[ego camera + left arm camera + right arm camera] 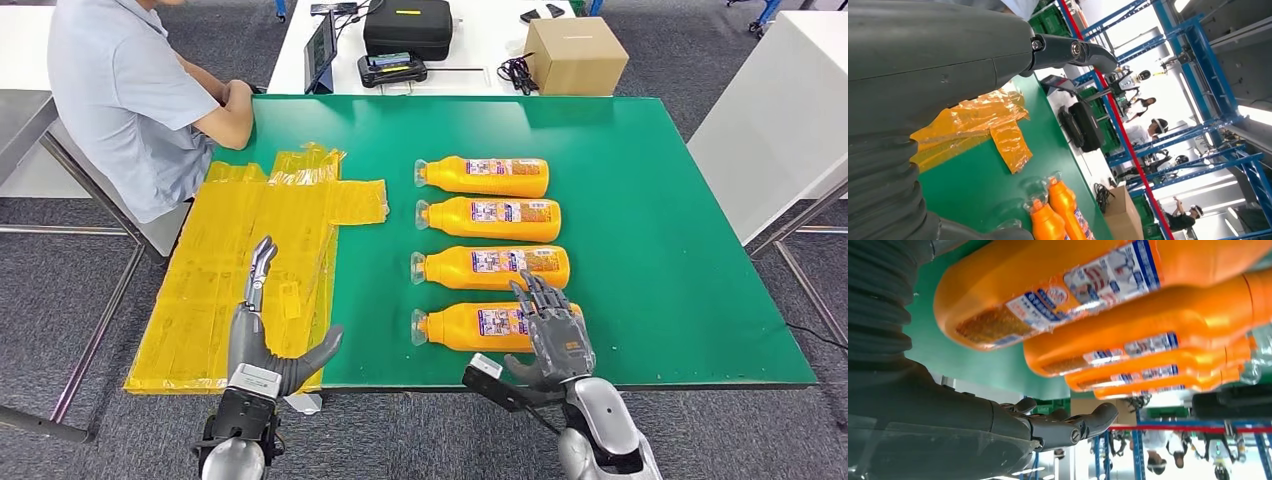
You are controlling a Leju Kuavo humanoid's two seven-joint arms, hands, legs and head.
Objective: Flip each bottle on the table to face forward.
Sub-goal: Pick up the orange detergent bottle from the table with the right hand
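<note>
From the head view, four orange bottles lie on their sides in a column on the green table (680, 250), caps toward nine o'clock. The right hand (553, 335) hovers over the base end of the nearest bottle (470, 326), fingers spread and pointing toward twelve o'clock, holding nothing. The likely trouble: a bottle on its side rolls easily, so a push from above could send it toward six o'clock and off the table's near edge, or toward twelve o'clock into the second bottle (492, 267) just beside it. The left hand (262, 345) sits at the near edge over the yellow plastic sheets (240, 260), fingers extended and apart, thumb out toward three o'clock, empty. A person (130, 95) leans on the far-left corner.

In the left wrist view, the left hand's index finger juts out free above the sheets, touching nothing.

In the right wrist view, the nearest bottle's label (1083, 287) looms close, and the thumb (1073, 427) stands clear of it, so no grip exists yet.
</note>
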